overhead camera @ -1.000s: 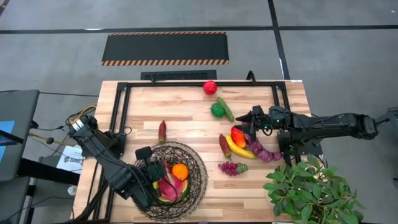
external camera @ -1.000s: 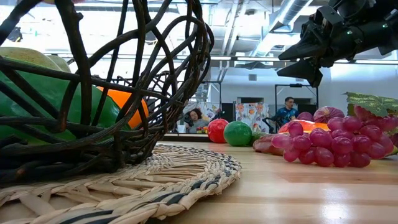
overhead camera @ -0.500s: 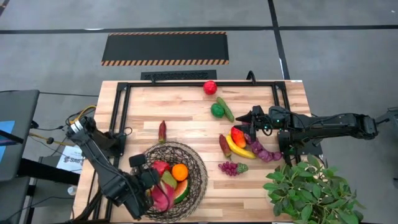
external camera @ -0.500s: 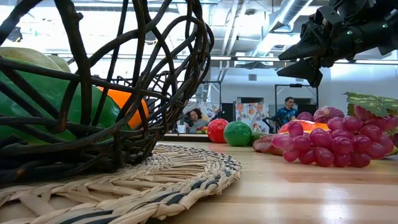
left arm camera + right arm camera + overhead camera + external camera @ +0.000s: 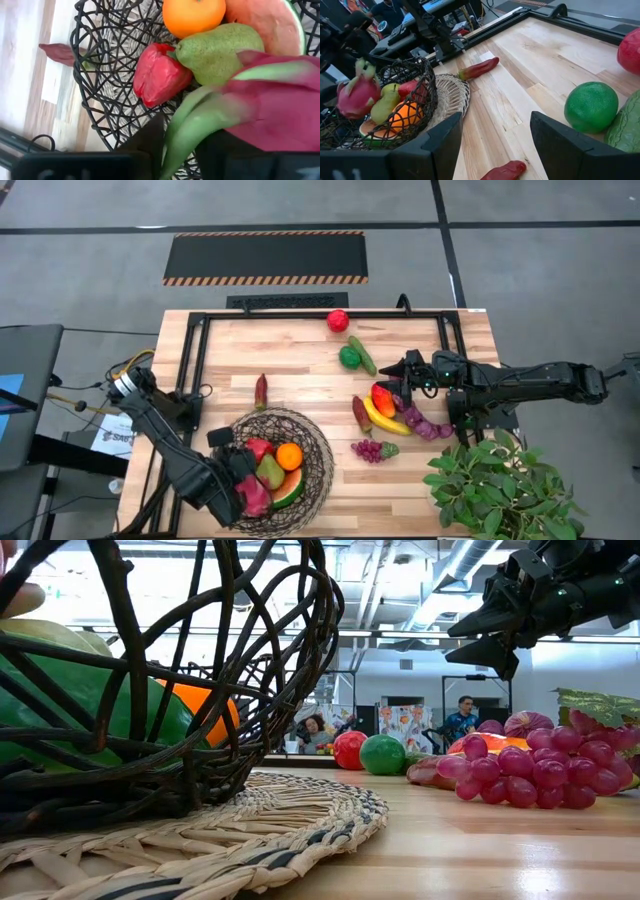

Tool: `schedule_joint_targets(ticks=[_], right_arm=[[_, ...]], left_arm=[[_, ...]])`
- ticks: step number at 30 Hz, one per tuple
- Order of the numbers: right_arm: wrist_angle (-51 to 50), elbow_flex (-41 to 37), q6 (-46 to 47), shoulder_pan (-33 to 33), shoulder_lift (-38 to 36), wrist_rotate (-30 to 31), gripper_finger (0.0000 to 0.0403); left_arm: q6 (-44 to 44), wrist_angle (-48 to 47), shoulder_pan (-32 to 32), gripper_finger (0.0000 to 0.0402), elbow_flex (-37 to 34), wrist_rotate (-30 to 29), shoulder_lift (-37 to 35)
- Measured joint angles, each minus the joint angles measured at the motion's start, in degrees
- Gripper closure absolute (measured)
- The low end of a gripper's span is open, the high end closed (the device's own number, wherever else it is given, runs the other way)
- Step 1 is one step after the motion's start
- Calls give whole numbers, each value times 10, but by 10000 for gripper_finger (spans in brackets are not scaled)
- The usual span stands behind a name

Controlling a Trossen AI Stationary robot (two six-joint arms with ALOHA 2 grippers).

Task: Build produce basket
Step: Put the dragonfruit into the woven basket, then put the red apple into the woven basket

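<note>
Woven dark wire forms the basket (image 5: pixel 285 470), which sits on a straw mat (image 5: pixel 280 820) at the left front of the desk (image 5: pixel 300 370). It holds an orange (image 5: pixel 290 455), a pear (image 5: pixel 268 471), a red fruit (image 5: pixel 258 447) and a watermelon slice (image 5: pixel 291 490). The left hand (image 5: pixel 240 490) hangs over the basket's near edge at the pink dragonfruit (image 5: pixel 257 496); the wrist view shows the fruit right at its fingers, but whether it is gripped or just let go cannot be told. Further right, loose produce remains on the desk: a red pepper (image 5: pixel 261 391), a green ball (image 5: pixel 349 357), a cucumber (image 5: pixel 364 356), a red ball (image 5: pixel 338 320), a banana (image 5: pixel 383 420) and grapes (image 5: pixel 370 449). The right hand (image 5: pixel 398 368) hovers spread and empty above this cluster. By this reading, the task is under half done.
</note>
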Motion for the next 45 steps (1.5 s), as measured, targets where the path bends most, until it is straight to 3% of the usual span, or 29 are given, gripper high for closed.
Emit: schedule_joint_targets(ticks=[8,19,28,37,45], right_arm=[[0,0,-3,0,0,0,148],[43,0,-6,0,0,0,148],[74,6,-22,-3,0,-1,148],[68,8,-20,-32,0,-1,148],[-13,9,-19,-61,0,-1,148]], left_arm=[[2,-3,7,236,0,-4,0],[-125,-3,-24,228,0,-177,-55],[-130,-4,-38,228,0,-315,-112],[-51,-4,11,228,0,-357,-160],[195,107,165,199,0,-329,-170]])
